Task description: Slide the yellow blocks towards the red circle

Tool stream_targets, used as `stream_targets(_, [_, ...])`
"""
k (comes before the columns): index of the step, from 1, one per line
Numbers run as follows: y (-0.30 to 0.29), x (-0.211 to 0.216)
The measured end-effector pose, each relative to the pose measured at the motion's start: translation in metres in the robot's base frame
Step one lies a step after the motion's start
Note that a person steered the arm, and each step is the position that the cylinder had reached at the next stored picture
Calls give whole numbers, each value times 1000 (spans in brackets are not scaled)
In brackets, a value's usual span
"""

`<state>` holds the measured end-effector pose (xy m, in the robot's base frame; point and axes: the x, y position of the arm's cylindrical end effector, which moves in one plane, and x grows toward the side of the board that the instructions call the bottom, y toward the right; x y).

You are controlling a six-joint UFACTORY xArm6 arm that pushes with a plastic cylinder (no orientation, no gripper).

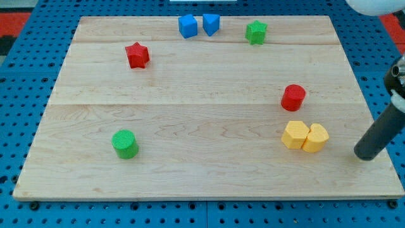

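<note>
Wooden board (209, 177) on blue pegboard (25, 76); one board, carries eight blocks.

Rod: one, dark, slanting in from view's right; my tip (364, 155) on board, right of yellow pair, apart from it. No jaws on rod; plain end, pinching nothing.

Yellow blocks: two, touching side by side, lower right: left yellow block (295, 135), right yellow block (316, 138).

Red: two. Red cylinder (293, 97) just above yellow pair, small gap. Red star (137, 55) upper left.

Blue: two near top edge, close together: left blue block (187, 26), right blue triangle (211, 24).

Green: two. Green star (255, 31) top right; green cylinder (125, 144) lower left.
</note>
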<state>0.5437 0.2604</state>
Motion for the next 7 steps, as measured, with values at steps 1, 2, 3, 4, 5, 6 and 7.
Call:
stream_targets(1, [6, -17])
stream_targets(2, [6, -30])
stream_targets(3, [6, -74])
stream_targets(4, [6, -105])
stream_targets(5, [7, -112])
stream_targets(6, [6, -117])
stream_targets(7, [4, -164])
